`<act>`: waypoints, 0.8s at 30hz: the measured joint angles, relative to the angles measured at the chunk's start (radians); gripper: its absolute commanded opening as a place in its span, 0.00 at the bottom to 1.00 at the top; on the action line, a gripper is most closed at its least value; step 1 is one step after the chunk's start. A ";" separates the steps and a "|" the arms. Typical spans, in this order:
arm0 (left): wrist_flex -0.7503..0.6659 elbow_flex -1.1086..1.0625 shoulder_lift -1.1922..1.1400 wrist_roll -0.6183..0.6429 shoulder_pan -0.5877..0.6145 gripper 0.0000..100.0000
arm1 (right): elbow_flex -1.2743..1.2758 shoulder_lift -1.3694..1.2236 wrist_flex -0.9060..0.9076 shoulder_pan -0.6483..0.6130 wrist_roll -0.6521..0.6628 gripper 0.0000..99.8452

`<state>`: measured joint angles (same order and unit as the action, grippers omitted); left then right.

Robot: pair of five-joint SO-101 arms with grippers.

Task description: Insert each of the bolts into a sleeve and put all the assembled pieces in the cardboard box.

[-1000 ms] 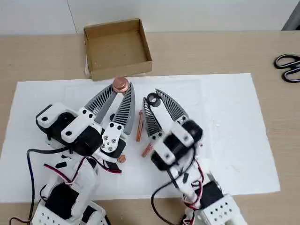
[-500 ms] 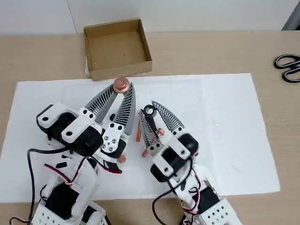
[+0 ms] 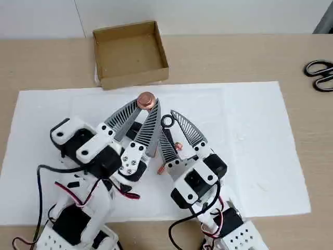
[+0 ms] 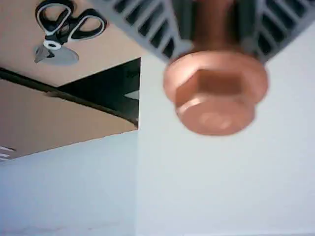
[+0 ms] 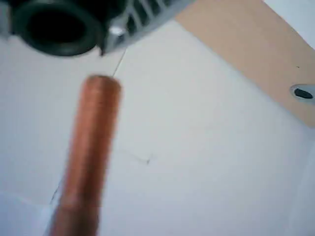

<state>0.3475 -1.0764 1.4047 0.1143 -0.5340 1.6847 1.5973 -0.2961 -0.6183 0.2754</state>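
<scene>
The left gripper is clamping the stiff, likely slippery copper bolt by its shank, while the right gripper, at four o'clock from it, is pinching the probably light sleeve.

The cardboard box lies behind the paper sheet, scissors far right.

Light wooden table under soft, even light, large white sheet spread across its middle, plain white wall along the far edge, black-handled scissors lying on the wood at the right edge
</scene>
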 measured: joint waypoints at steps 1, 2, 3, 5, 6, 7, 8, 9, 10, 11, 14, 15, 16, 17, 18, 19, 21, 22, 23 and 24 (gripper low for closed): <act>0.000 0.000 0.000 0.000 -0.002 0.01 | 0.000 0.000 0.000 0.000 0.000 0.00; 0.000 0.000 0.000 0.000 -0.002 0.01 | 0.000 0.000 0.000 0.000 0.000 0.00; 0.000 0.000 0.000 0.000 -0.003 0.01 | 0.000 0.000 0.000 0.000 0.000 0.00; -0.006 0.000 0.000 0.000 -0.018 0.01 | 0.000 0.000 0.000 0.000 0.000 0.00; -0.017 0.000 0.000 0.000 -0.028 0.01 | 0.000 0.000 0.000 0.000 0.000 0.00; -0.032 0.000 0.000 0.000 -0.040 0.01 | 0.000 0.000 0.000 0.000 0.000 0.00; -0.043 0.000 0.000 0.000 -0.052 0.01 | 0.000 0.000 0.000 0.000 0.000 0.00; -0.052 0.000 0.000 0.000 -0.060 0.01 | 0.000 0.000 0.000 0.000 0.000 0.00; -0.057 0.000 0.002 0.000 -0.066 0.01 | 0.000 0.000 0.000 0.000 0.000 0.00; -0.060 -0.006 0.002 0.000 -0.068 0.01 | 0.000 0.000 0.000 0.000 0.000 0.00; -0.063 -0.015 0.000 0.000 -0.071 0.01 | 0.000 0.000 0.000 0.000 0.000 0.00; -0.063 -0.015 0.000 0.000 -0.078 0.01 | 0.000 0.000 0.000 0.000 0.000 0.00; -0.064 -0.015 0.000 0.000 -0.086 0.01 | 0.000 0.000 0.000 0.000 0.000 0.00; -0.066 -0.026 0.003 0.000 -0.094 0.01 | 0.000 0.000 0.000 0.000 0.000 0.00; -0.071 -0.037 0.002 -0.003 -0.097 0.01 | 0.000 0.000 0.000 0.000 0.000 0.00; -0.080 -0.049 0.000 -0.009 -0.097 0.01 | 0.000 0.000 0.000 0.000 0.000 0.00; -0.114 -0.077 0.000 -0.006 -0.097 0.01 | 0.000 -0.002 0.000 0.000 0.000 0.00; -0.135 -0.087 0.000 -0.017 -0.095 0.01 | 0.000 -0.002 0.000 0.000 0.000 0.00; -0.153 -0.103 0.000 -0.031 -0.095 0.01 | 0.000 -0.002 0.000 0.000 0.000 0.00; -0.176 -0.118 0.000 -0.048 -0.097 0.01 | 0.000 -0.002 0.000 0.003 0.000 0.00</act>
<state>0.1711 -1.1945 1.4047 0.0667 -0.6306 1.6847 1.5957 -0.2961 -0.6153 0.2754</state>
